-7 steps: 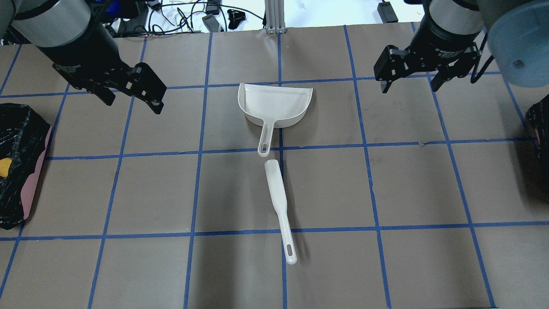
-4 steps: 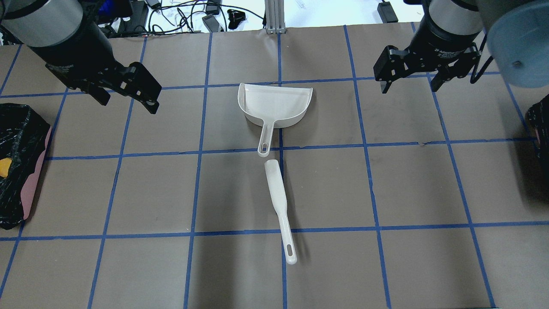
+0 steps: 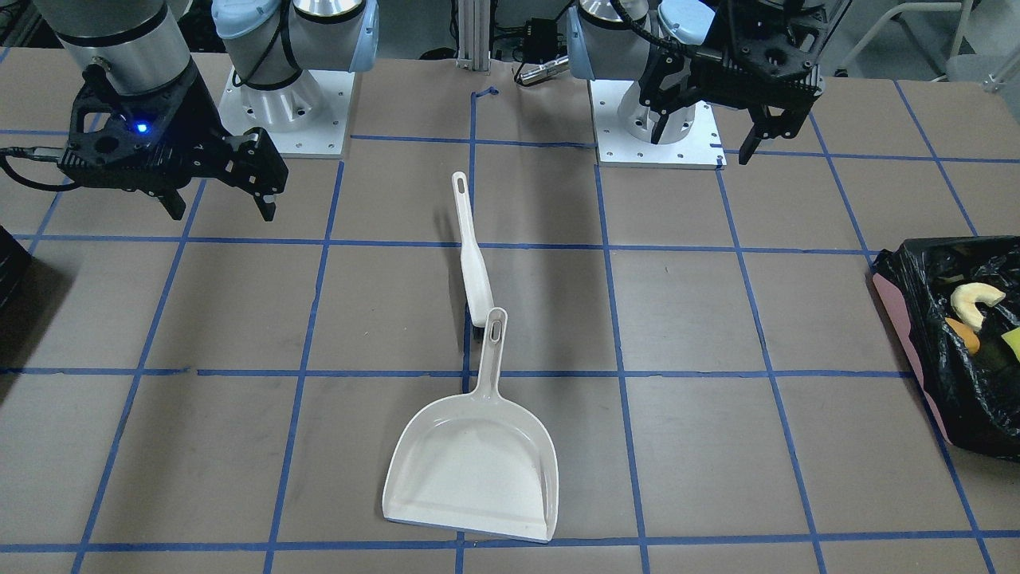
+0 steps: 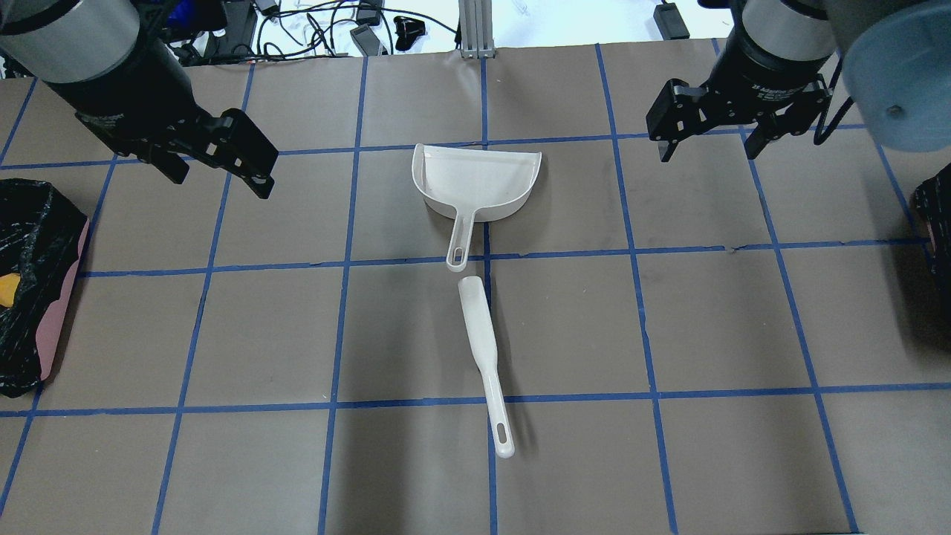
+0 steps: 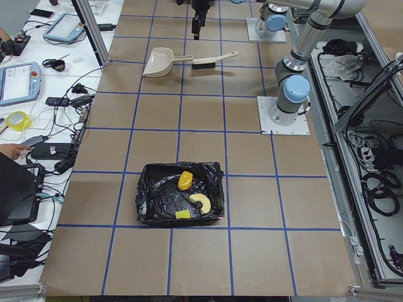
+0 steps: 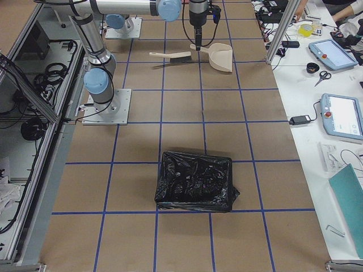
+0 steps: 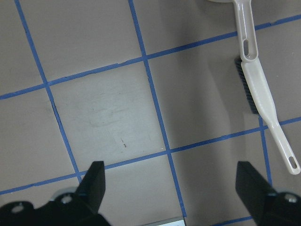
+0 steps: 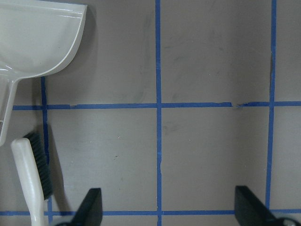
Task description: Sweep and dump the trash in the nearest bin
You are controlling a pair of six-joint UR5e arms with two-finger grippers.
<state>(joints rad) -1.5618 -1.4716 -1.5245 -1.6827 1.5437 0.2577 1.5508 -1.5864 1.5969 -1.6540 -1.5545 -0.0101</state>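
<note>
While dustpan (image 4: 475, 182) & brush (image 4: 479, 334) lie untouched, L hand (image 4: 221, 178) & R hand (image 4: 707, 152) hang wide open, empty.

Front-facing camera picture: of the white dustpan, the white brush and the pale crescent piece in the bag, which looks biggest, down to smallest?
1. The dustpan, though it lies nearest the camera.
2. The brush, shorter and far slimmer.
3. The crescent slice, clearly smallest.

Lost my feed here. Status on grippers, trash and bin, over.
Left gripper open, empty; right gripper open, empty. Three trash pieces inside bin. Dustpan empty, brush lying by its handle, neither held.
</note>
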